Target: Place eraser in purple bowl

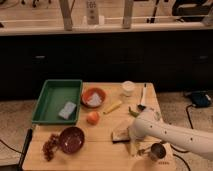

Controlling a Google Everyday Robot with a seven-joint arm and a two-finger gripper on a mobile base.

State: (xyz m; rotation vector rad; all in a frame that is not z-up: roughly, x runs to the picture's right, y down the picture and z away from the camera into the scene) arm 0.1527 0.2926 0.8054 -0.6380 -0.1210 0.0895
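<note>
**Eraser (pixel 120 134) on table (pixel 102 150) by gripper (pixel 131 140), purple bowl (pixel 71 140) empty**

Left to right: green tray (pixel 50 97) holds only a grey-blue sponge (pixel 67 110). Grapes (pixel 49 146) lie just beside the purple bowl's left rim, and the bowl looks empty. Orange-red bowl (pixel 84 97) has a white cloth (pixel 94 100) in it. Eraser lies flat, right of centre, well apart from the purple bowl. Likely light, stiff and a bit grippy (low profile, so pinch across the short sides). Gripper sits at the eraser's right edge. Can't tell how wide it stands or whether it holds anything.
</note>
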